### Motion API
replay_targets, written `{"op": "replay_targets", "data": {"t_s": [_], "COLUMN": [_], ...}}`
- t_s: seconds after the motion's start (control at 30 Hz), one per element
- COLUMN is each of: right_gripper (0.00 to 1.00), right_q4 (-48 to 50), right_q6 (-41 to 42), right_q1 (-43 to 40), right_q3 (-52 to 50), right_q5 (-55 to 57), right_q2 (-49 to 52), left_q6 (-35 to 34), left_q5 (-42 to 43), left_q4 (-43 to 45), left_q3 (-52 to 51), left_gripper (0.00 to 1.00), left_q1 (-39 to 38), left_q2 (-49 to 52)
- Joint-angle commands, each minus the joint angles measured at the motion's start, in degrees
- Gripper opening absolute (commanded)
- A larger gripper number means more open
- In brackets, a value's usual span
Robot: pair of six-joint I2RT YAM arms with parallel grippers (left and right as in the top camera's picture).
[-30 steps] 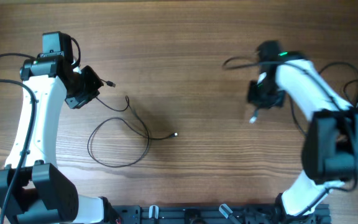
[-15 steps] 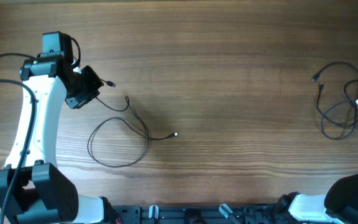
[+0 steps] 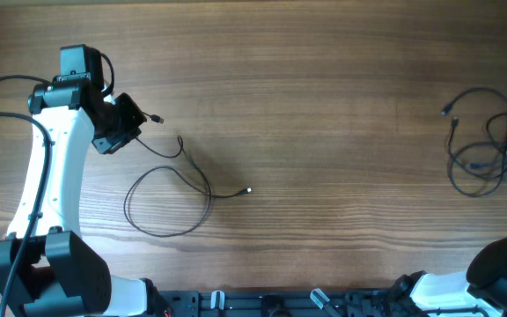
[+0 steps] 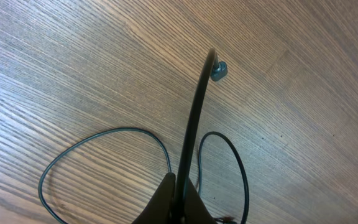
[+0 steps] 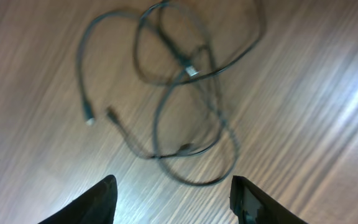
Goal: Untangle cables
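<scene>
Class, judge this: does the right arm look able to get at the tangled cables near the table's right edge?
Probably yes: the right gripper hangs over the tangled cables, jaws apart, with nothing between them.

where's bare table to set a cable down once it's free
Widest bare wood: mid table, between the looped cable and the tangled cables at the right edge. The far strip beyond both is bare too. Crowded: around the left end effector, which pinches the looped cable, and the tangled cables beneath the open right end effector.
</scene>
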Motion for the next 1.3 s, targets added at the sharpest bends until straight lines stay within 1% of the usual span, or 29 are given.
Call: {"op": "replay_targets", "data": {"t_s": [0.0,0.07,0.13,0.27,0.33,0.37,0.43,0.47,0.5,0.57,0.6,0.63,0.67,0.7,0.83,1.0,1.13,1.2,1.27], "right_gripper": [0.57,0.57,0.57,0.57,0.57,0.57,0.57,0.56,0.55,0.54,0.54,0.54,0.54,0.54,0.55,0.55,0.56,0.56,0.56], "right_q4": [-0.6,-1.4,-2.1,-2.4,-2.3,-2.3,-2.3,-2.3,-2.3,-2.3,-2.3,-2.4,-2.4,-2.4,-2.6,-3.0,-3.1,-2.6,-1.6], "right_q6": [-4.2,-5.0,-5.3,-6.8,-6.7,-6.7,-6.7,-6.7,-6.7,-6.8,-6.8,-6.8,-7.5,-8.4,-9.6,-11.1,-11.1,-10.0,-5.9], "right_q1": [0.8,1.6,2.8,7.3,9.3,10.6,12.8,13.7,14.8,17.1,18.3,19.4,20.6,21.8,26.8,34.4,41.7,45.4,48.4], "right_q3": [0.2,0.2,0.2,0.2,0.2,0.2,0.2,0.2,0.2,0.2,0.2,0.2,0.2,0.2,0.2,0.2,-0.2,-1.4,-3.6], "right_q5": [-12.0,-13.4,-13.9,-13.9,-13.9,-13.8,-13.8,-13.8,-13.8,-13.5,-12.9,-12.3,-12.1,-12.1,-12.2,-12.2,-12.1,-11.6,-9.6], "right_q2": [1.1,1.1,1.1,1.1,1.1,1.1,1.1,1.1,1.1,1.1,1.1,1.1,1.1,1.1,1.1,1.1,1.2,1.2,1.2], "left_q6": [0.1,0.1,0.1,1.2,4.8,7.2,9.6,10.3,11.1,14.2,16.0,17.1,17.0,17.0,16.2,10.2,1.8,-0.3,-0.3], "left_q5": [0.4,2.1,7.5,24.5,34.2,40.6,46.1,47.0,47.0,47.0,46.5,45.1,42.1,39.2,20.0,2.6,-7.3,-8.7,-8.7], "left_q4": [0.0,0.5,2.0,8.3,12.2,14.9,17.5,18.3,18.6,18.5,18.4,18.2,18.0,17.7,13.1,6.1,0.3,-1.8,-2.6], "left_q3": [-0.4,-0.4,-0.4,-0.4,-0.4,-0.4,-0.4,-0.4,-0.4,-0.4,-0.4,-0.4,-0.4,-0.4,-0.4,-0.4,-0.4,-0.4,-0.4], "left_gripper": [0.04,0.04,0.04,0.04,0.04,0.04,0.04,0.04,0.09,0.31,0.45,0.58,0.65,0.69,0.71,0.72,0.73,0.74,0.74], "left_q1": [-0.2,-0.2,-0.2,-2.3,-4.4,-6.2,-9.1,-10.6,-12.2,-15.1,-16.5,-17.8,-18.9,-19.6,-21.1,-18.7,-14.3,-11.1,-8.4], "left_q2": [-0.3,-0.3,-0.3,-0.3,-0.3,-0.3,-0.3,-0.3,-0.3,-0.3,-0.3,-0.3,-0.3,-0.3,-0.3,-0.3,-0.3,-0.3,-0.3]}}
